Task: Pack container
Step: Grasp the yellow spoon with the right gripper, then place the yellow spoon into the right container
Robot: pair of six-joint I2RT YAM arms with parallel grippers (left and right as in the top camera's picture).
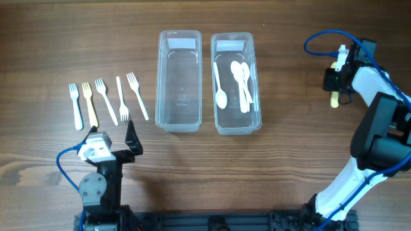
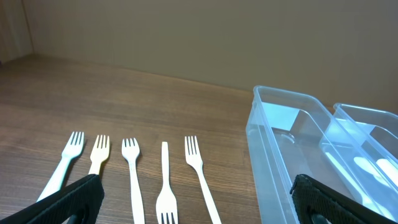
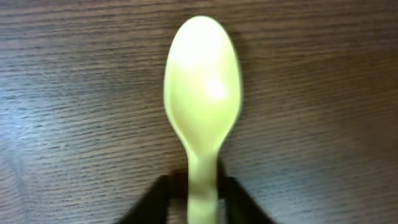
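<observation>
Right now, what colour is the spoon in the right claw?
The spoon is pale yellow-green, clearest in the right wrist view.

Five forks [image 1: 103,101] in a row on table [image 1: 276,167], left of overhead frame. Left container [image 1: 160,83] at centre, just right of forks. Right container [image 1: 256,83] just beside it, on its right. Spoons [image 1: 241,80] inside right container. Single spoon [image 1: 334,98] at upper right, well apart, between right gripper [image 1: 335,90] fingers. Left gripper [image 1: 112,136] lower left, below forks.
</observation>
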